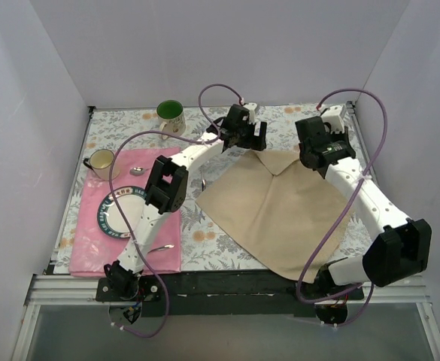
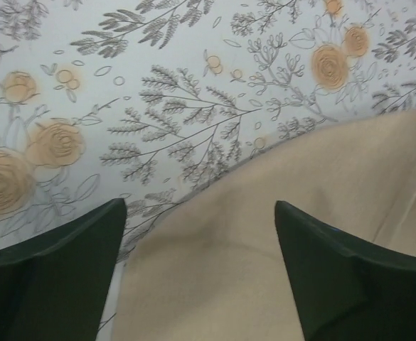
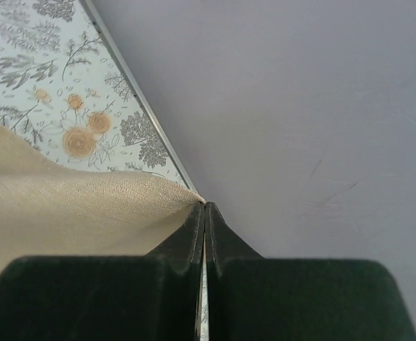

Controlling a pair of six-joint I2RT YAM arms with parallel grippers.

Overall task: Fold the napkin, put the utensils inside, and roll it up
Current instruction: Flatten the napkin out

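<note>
Presently, the step in hand was the first one, the fold. The napkin (image 1: 272, 210) lay spread on the floral tablecloth (image 2: 158, 106), right of centre on the surface, mostly flat, with one crease running in from its far corner.

My right claw (image 3: 205, 206) was clenched on the napkin's far right corner. The wrist view showed the cloth pinched between the closed fingers and drawn up off the surface, close to the right wall.

My left claw (image 2: 199, 206) stood wide apart and grasped nothing. It hung over the napkin's far left edge, where cloth meets tablecloth, with no fabric between the fingers.

The utensils were not on the napkin. One shiny piece (image 1: 162, 247) lay at the near right edge of the pink placemat (image 1: 92, 248), and another (image 1: 137, 171) lay at its far edge. Both were well apart from the napkin, to the left. I could not tell from the top view which piece was the fork.

Assessment: the fold was not yet made. The next move called for my right claw to let go of its corner. My left claw needed either a hold on the far left corner or to move clear of the cloth's path. A one-sided pull risked dragging the whole napkin rather than folding it.
</note>
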